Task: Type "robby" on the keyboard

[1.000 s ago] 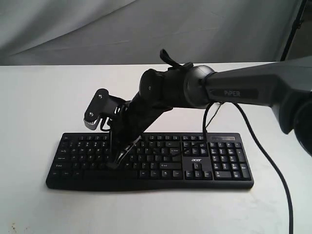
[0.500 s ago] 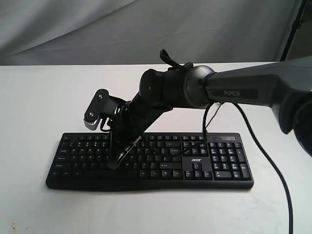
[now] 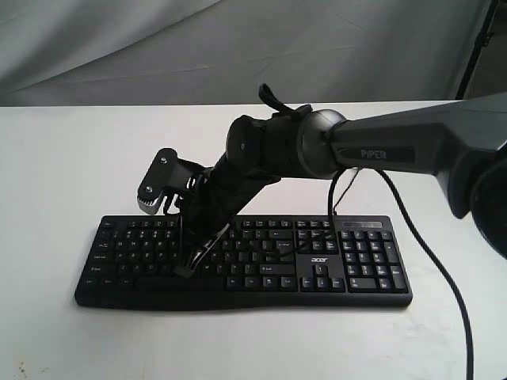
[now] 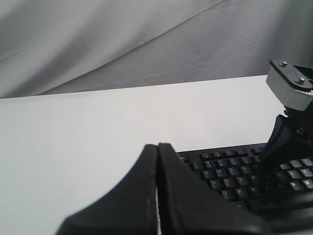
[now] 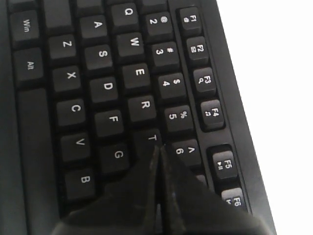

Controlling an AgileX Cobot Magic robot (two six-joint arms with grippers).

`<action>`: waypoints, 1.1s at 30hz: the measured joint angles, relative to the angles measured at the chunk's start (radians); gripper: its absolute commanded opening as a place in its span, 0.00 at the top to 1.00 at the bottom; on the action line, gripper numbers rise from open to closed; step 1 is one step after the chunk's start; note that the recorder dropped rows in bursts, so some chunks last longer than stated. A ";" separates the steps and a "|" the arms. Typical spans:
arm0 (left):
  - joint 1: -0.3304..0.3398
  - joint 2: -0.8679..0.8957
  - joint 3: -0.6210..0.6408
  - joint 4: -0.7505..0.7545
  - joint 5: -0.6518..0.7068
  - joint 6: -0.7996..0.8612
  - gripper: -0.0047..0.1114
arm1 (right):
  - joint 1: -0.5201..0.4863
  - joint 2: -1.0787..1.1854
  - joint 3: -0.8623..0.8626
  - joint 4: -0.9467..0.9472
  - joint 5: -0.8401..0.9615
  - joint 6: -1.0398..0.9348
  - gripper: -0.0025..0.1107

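The keyboard (image 3: pixel 269 265) lies flat on the table (image 3: pixel 63 174). The right claw (image 5: pixel 157 149) is pinched closed into 1 narrow point, suited to pressing single keys, and hangs by the T key (image 5: pixel 151 138). The left claw (image 4: pixel 157 147), also closed, hangs beside the keyboard, out of the way.

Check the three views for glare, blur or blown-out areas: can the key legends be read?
Exterior view: soft even light, no glare, but the keyboard legends are too small to read. Right wrist view: legends sharp, the table beside them blown out white, the right gripper blurred. Left wrist view: left gripper dark and soft, keys hazy.
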 measured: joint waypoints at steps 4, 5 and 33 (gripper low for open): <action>0.000 0.000 0.000 0.000 0.000 0.000 0.96 | 0.000 0.000 0.000 0.000 0.000 -0.002 0.98; 0.000 0.000 0.000 0.000 0.000 0.000 0.96 | 0.000 0.000 0.000 0.000 0.000 -0.002 0.98; 0.000 0.000 0.000 0.000 0.000 0.000 0.96 | 0.000 -0.086 0.000 0.002 0.006 -0.002 0.98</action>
